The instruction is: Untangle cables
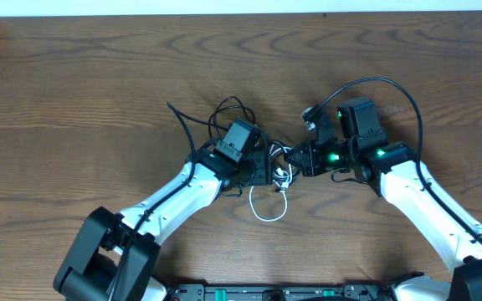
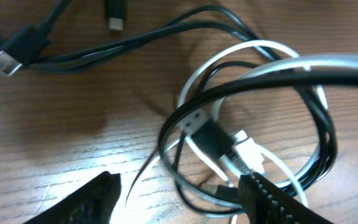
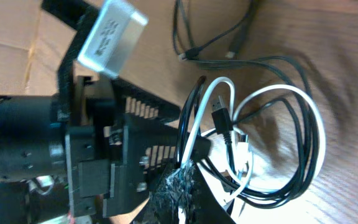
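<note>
Your left gripper (image 2: 185, 196), jaws apart, faces the cables (image 2: 211, 138), which lie just ahead of it. Opposite, your right gripper (image 3: 178, 186) is clamped on their strands.

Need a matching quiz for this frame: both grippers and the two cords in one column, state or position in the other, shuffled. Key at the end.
Column 1
1. left gripper
2. right gripper
3. white cable
4. black cable

Column 2
A. loop lying toward the robot bases in the overhead view
B. jaws shut, tips at the tangle
C. plug ends lying loose on the far side of the tangle
D. jaws open, fingers just short of the tangle

Pairs: 1-D, 2-B, 3-A, 4-C
</note>
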Robot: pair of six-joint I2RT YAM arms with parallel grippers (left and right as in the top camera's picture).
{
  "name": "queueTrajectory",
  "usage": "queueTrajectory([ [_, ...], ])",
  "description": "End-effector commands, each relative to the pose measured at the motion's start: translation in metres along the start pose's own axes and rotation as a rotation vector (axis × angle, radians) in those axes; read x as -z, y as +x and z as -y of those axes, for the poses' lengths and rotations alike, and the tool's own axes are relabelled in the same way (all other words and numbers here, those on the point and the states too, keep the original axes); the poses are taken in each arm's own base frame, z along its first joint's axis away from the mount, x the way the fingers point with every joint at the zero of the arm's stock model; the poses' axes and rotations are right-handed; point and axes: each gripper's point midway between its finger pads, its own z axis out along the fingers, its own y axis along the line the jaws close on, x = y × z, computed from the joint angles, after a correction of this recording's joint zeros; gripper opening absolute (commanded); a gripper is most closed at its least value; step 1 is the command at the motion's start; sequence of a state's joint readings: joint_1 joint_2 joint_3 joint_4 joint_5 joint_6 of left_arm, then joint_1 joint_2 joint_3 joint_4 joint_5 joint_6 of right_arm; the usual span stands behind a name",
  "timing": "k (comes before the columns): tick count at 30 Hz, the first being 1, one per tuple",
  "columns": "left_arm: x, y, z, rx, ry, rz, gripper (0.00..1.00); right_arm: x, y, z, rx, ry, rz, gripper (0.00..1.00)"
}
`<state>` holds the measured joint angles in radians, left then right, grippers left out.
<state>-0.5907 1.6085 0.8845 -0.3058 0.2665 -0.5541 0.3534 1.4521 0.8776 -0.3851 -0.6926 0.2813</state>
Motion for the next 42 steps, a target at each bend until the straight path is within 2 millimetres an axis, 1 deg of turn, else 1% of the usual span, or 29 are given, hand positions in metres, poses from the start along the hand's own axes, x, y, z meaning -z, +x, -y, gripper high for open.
queueTrajectory([
  [1,-0.001,0.006,0.016,-0.076,0.101,-0.039,0.67,0.002,0.004,-0.018,-0.006,-0.095,-0.025,0.01],
  [2,0.000,0.007,0.019,-0.087,0.121,-0.045,0.67,0.002,0.005,-0.018,-0.007,-0.094,-0.026,0.01],
  [3,0.004,0.010,0.028,-0.099,0.189,-0.074,0.67,0.002,0.007,-0.017,-0.016,-0.089,-0.036,0.01],
  [5,0.010,0.009,0.032,-0.082,0.250,-0.094,0.67,0.002,0.009,-0.016,-0.023,-0.087,-0.043,0.01],
  [14,0.041,-0.012,0.028,0.053,0.495,-0.143,0.67,0.003,0.009,-0.017,-0.024,-0.088,-0.043,0.01],
  [15,0.043,-0.014,0.027,0.081,0.506,-0.145,0.67,0.003,0.009,-0.017,-0.024,-0.089,-0.043,0.01],
  [16,0.044,-0.019,0.023,0.166,0.501,-0.152,0.67,0.003,0.009,-0.017,-0.024,-0.088,-0.043,0.01],
  [20,0.046,-0.027,0.016,0.358,0.488,-0.174,0.66,0.002,0.009,-0.017,-0.023,-0.088,-0.043,0.01],
  [21,0.048,-0.027,0.016,0.455,0.494,-0.202,0.65,0.002,0.009,-0.017,-0.023,-0.089,-0.043,0.01],
  [23,0.052,-0.031,0.024,0.517,0.531,-0.221,0.65,0.003,0.009,-0.017,-0.024,-0.091,-0.044,0.01],
  [26,0.060,-0.042,0.040,0.536,0.613,-0.221,0.65,0.003,0.010,-0.021,-0.023,-0.114,-0.050,0.01],
  [30,0.062,-0.047,0.046,0.556,0.633,-0.215,0.65,0.004,0.012,-0.026,-0.023,-0.143,-0.058,0.01],
  [35,0.061,-0.041,0.054,0.565,0.636,-0.248,0.65,0.004,0.011,-0.027,-0.018,-0.149,-0.054,0.01],
  [38,0.059,-0.034,0.063,0.554,0.635,-0.266,0.65,0.006,0.008,-0.042,0.010,-0.231,-0.051,0.01],
  [42,0.057,-0.031,0.066,0.549,0.627,-0.270,0.65,0.010,0.005,-0.056,0.039,-0.314,-0.050,0.01],
])
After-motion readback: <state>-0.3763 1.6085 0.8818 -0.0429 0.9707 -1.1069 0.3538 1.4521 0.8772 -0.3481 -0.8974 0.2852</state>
